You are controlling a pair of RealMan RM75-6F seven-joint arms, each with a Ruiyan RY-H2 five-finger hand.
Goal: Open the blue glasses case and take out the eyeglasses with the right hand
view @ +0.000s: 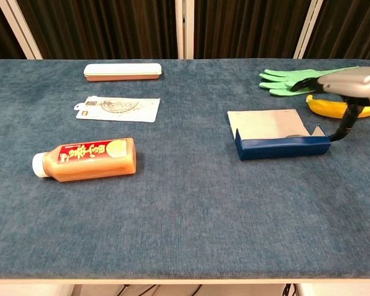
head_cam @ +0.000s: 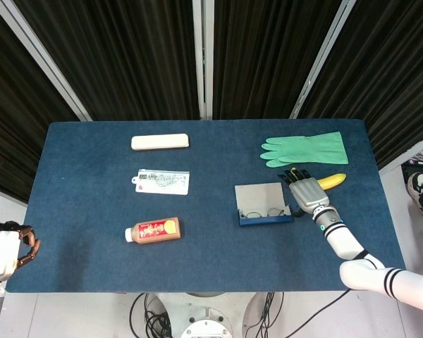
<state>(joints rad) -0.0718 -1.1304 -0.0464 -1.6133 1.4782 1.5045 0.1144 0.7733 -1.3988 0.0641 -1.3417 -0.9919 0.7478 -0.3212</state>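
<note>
Blue rectangular glasses case (head_cam: 266, 219) sits open on the dark blue cloth-covered desk (head_cam: 92, 211), right of centre, its grey-lined lid (head_cam: 261, 195) laid flat toward the far side. Thin wire-rimmed eyeglasses (head_cam: 261, 212) lie inside the case tray, visible in head view; chest view shows only a sliver behind the front wall.

Right hand (head_cam: 307, 191) is just beside the case's right end, fingers spread and holding nothing; the thumb hangs down near the case's right corner, contact unclear. It partly covers the yellow banana (head_cam: 331, 181). Green rubber glove (head_cam: 307, 148) lies beyond it.

Left hand (head_cam: 22, 243) is off the desk's left edge, fingers curled in, nothing visible in it.
</note>
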